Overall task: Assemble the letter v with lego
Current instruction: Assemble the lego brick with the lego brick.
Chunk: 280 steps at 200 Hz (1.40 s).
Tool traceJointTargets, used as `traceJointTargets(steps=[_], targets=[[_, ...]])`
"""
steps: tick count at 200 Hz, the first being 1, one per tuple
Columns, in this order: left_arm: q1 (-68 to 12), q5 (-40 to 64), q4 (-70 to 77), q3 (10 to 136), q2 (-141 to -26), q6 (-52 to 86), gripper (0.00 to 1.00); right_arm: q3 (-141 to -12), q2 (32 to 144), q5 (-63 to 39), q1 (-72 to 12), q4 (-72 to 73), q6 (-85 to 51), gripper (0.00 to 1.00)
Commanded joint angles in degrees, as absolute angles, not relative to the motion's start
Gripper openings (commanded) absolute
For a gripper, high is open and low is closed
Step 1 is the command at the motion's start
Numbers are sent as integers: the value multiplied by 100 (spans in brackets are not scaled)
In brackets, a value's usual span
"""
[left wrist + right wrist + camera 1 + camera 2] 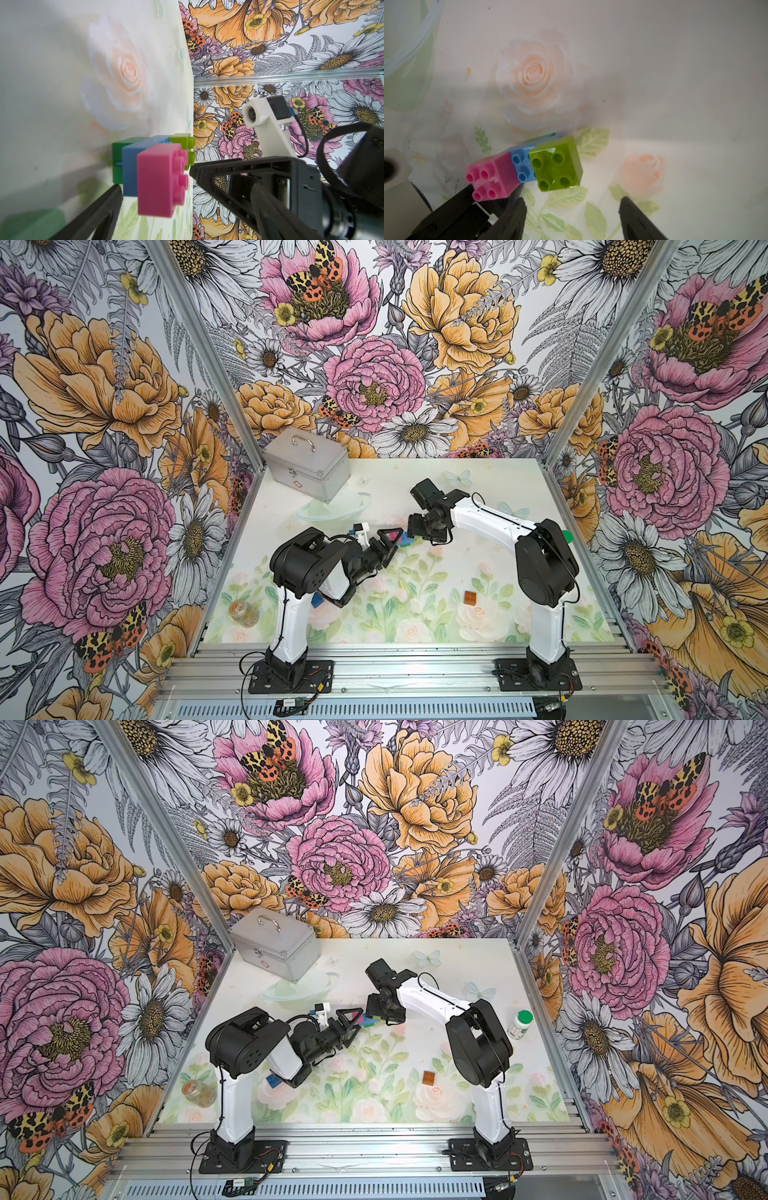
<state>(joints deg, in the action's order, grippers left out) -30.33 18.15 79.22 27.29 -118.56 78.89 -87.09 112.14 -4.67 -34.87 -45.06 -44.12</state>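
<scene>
The half-built letter v (404,539) stands mid-bench (478,489) between the two arms, studs up, presumably so that further bricks can be pressed straight down onto it; its dark-green brick (117,158) rests on the bench as the tip, the light-blue bar (521,164) lies across that, and the pink brick (492,178) and lime brick (555,164) sit on the bar's two ends as the start of the arms; the left hand (154,178) is spread, its fingers astride the pink end with gaps showing, most likely placed to steady the stack rather than squeeze it; the right hand (572,199) is likewise spread and empty, poised just beside the lime brick, which sits seated on the bar; the orange brick (470,598) and the dark-blue brick (273,1080), probably meant for the arm tops, lie loose near the front of the bench, well apart from the build, the blue one partly hidden beneath the left arm.
</scene>
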Motion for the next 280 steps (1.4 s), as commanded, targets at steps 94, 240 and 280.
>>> traceJointTargets(steps=[94,240,280], targets=[[-2599,2120,5302,1889,-11719,7239,93,-4302,9753,-1832,-3006,3098,-7299,79],[-2907,1892,5716,2570,-12196,7747,80,-4048,11019,-1231,-3111,4735,-8291,83],[-2984,1817,5877,2648,-12339,7842,77,-4180,11126,-1239,-3186,4607,-8289,81]])
